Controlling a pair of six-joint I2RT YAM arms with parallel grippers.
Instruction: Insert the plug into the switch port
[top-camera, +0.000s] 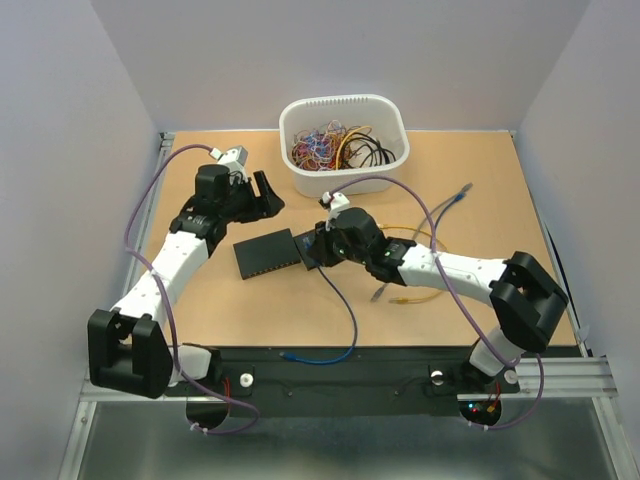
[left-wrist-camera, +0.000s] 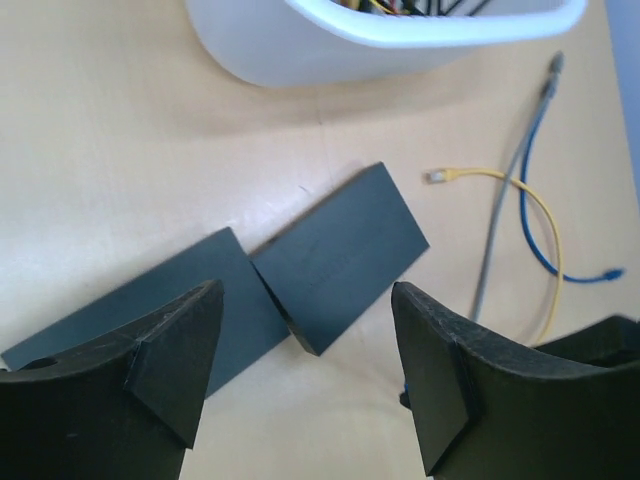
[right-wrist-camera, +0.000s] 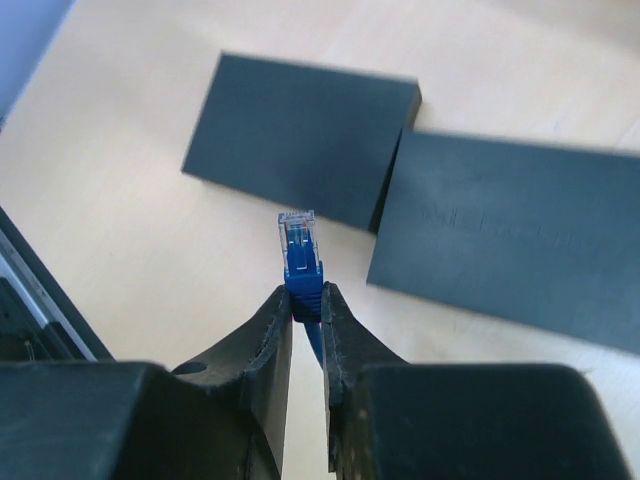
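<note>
Blue plug (right-wrist-camera: 298, 242) clamped in right end effector (right-wrist-camera: 306, 300) | left end effector (left-wrist-camera: 305, 340) spread

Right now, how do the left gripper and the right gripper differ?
The left gripper has its jaws wide apart; the right gripper has them pinched close. The left gripper is empty; the right gripper holds the blue plug by its boot. Shared: black fingers, both aimed at the black switches.
</note>
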